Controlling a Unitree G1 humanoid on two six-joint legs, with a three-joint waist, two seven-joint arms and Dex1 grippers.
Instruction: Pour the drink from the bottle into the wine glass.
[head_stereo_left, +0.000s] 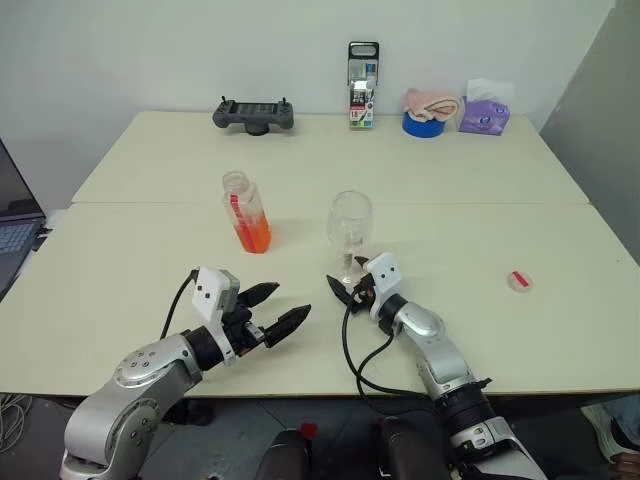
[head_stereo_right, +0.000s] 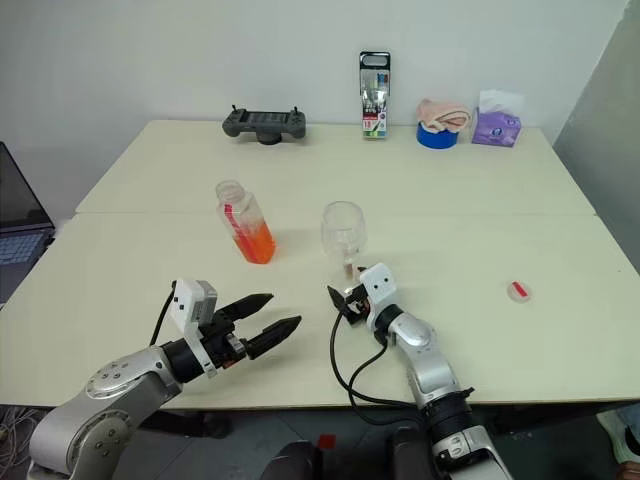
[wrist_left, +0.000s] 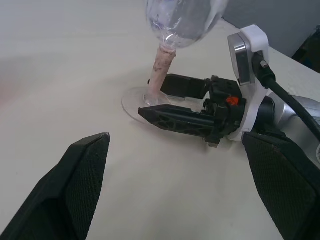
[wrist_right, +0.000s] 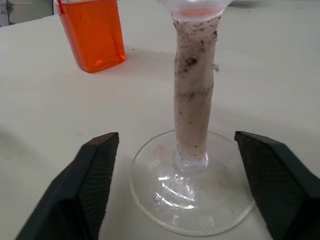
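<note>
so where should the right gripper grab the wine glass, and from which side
On the stem, probably. The wine glass stands upright on the table, and its wrapped stem is straight and narrow, unlike the rounded bowl. The right gripper is already level at the near side, open, one finger on each side of the stem just above the foot. Come straight in from there and close.

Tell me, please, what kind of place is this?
Probably an office or lab room used for robot tests: plain pale tables against a bare white wall, a handheld controller, and a laptop at the side.
</note>
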